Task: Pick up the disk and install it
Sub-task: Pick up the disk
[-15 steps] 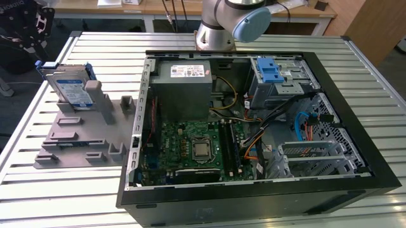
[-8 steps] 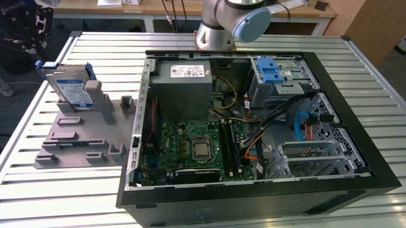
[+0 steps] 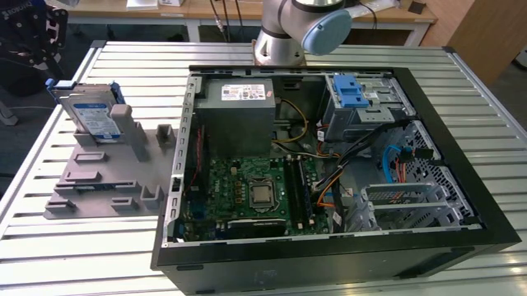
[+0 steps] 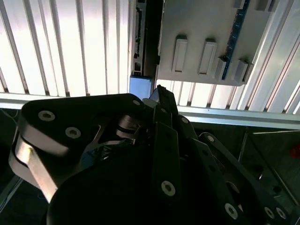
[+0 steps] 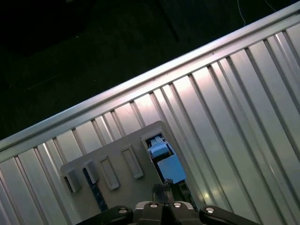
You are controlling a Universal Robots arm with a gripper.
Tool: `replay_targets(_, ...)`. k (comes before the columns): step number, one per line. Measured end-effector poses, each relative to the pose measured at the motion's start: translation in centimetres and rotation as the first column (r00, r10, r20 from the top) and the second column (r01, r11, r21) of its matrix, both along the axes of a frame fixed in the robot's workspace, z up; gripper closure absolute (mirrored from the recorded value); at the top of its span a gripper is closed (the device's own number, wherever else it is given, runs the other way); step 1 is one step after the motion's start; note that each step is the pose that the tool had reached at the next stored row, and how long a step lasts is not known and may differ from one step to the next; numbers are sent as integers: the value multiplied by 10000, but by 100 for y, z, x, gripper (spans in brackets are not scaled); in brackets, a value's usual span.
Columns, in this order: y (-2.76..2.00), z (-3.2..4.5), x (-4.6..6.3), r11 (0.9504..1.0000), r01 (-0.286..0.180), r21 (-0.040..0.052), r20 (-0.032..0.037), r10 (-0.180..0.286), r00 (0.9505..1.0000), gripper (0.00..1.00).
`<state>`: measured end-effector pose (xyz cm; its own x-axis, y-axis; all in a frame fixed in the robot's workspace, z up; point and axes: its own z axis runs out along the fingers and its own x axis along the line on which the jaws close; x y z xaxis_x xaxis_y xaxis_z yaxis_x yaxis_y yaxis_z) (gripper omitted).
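Note:
The disk, silver with a blue-and-white label and a blue bracket, stands upright in a grey slotted holder on the table at the exterior view's left. My gripper hangs dark above and just beyond the disk, near the table's far corner on that side. In the second wrist view the gripper points down at the disk, seen edge-on, beside the holder. The first wrist view shows the disk's blue bracket just ahead of the gripper, in the holder. Gripper and disk are apart.
An open black computer case lies on the slatted metal table, with a green mainboard, a grey power supply box and a grey metal cage with a blue latch. The arm's base stands behind the case.

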<state>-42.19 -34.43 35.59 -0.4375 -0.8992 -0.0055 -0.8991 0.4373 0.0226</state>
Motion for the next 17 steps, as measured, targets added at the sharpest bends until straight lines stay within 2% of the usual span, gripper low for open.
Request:
replay_targets(3,0,0,0,10000,-62,1,0,62,10000,89)
replay_targets(6,-1,-2,0,9984,-563,1,0,563,9984,89)
replay_targets(8,-1,-5,1,9956,-938,0,0,938,9956,89)
replay_targets(11,-1,-15,0,9891,-1474,0,0,1474,9891,89)
replay_targets(14,0,-29,0,9797,-2006,1,-1,2006,9797,89)
replay_targets(15,0,-34,0,9756,-2194,0,0,2194,9756,89)
replay_targets(16,2,-41,0,9725,-2328,0,1,2328,9725,83)
replay_targets(17,14,-47,-1,9704,-2414,-1,3,2414,9704,83)
